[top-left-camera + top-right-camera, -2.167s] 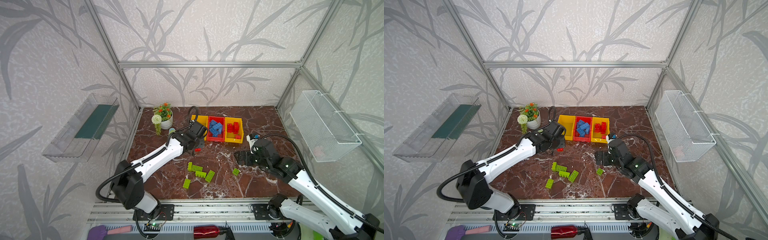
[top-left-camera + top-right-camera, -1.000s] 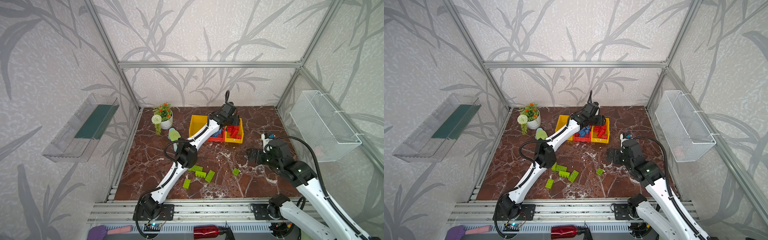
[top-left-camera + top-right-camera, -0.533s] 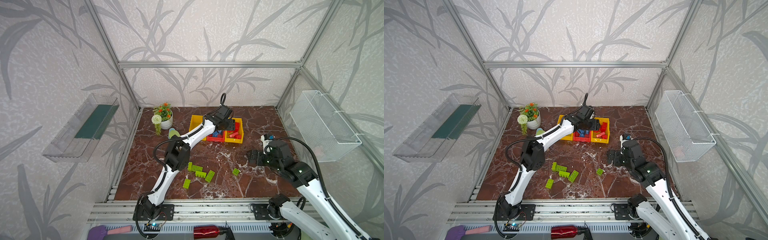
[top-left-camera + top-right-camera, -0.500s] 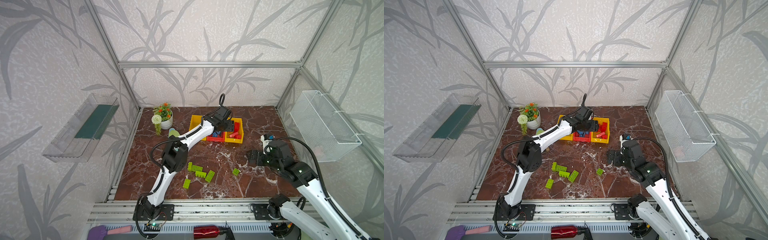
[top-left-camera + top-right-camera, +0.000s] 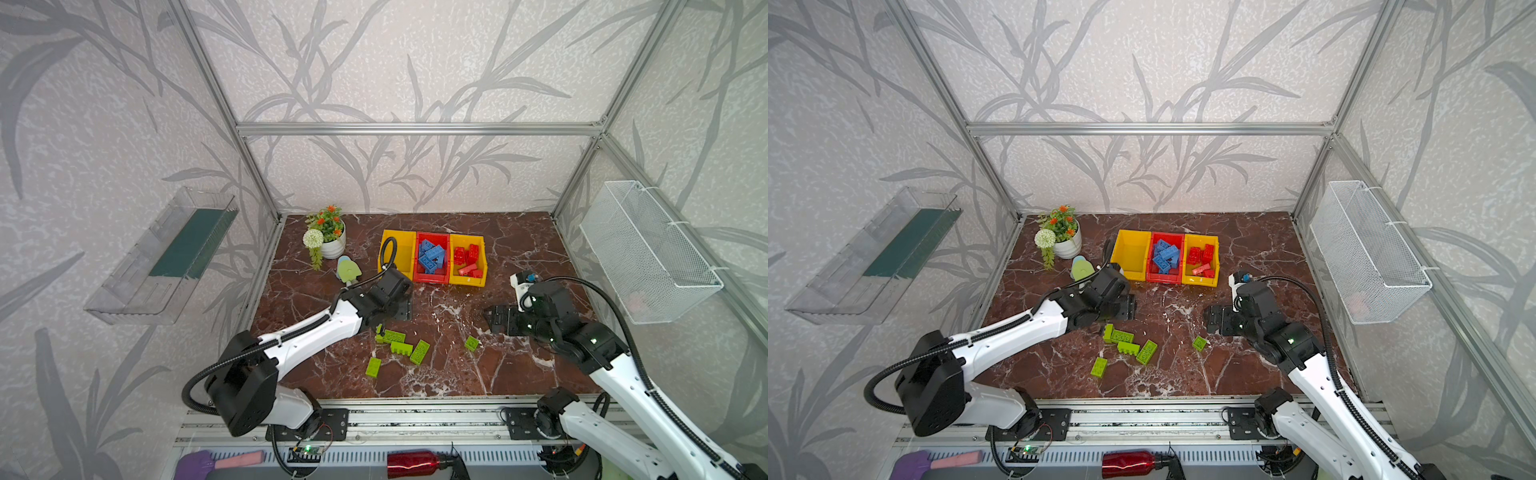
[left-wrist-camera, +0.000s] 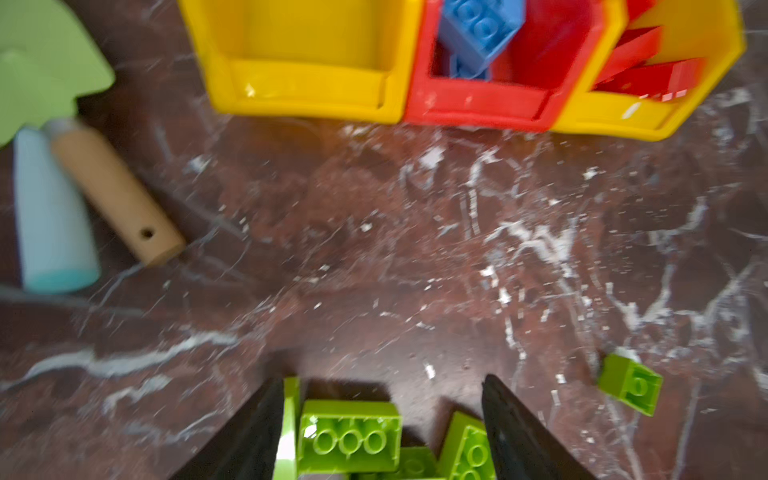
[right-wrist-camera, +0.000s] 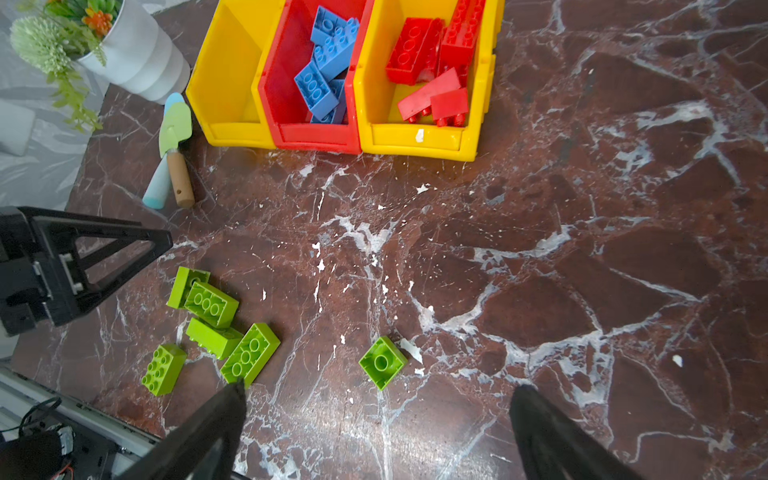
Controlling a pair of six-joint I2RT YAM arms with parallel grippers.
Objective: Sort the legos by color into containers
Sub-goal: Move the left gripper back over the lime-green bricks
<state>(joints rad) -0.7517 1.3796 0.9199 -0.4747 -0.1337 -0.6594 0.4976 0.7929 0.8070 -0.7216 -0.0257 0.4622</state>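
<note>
1. Readable text, brands, numbers, signs: none in any view.
2. Containers [image 7: 318,140]: small white mark [image 7: 419,134] on one yellow front, illegible.
3. Legos [image 7: 250,353]: stud tops too small or blurred for lettering.

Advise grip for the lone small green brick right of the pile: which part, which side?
Lone brick: pinch two opposite side walls from straight above. It lies apart from the pile, clear all round, seemingly hollow side up, and turned diagonal to the bins, so rotate the wrist to square up. The open right gripper is nearest.
</note>
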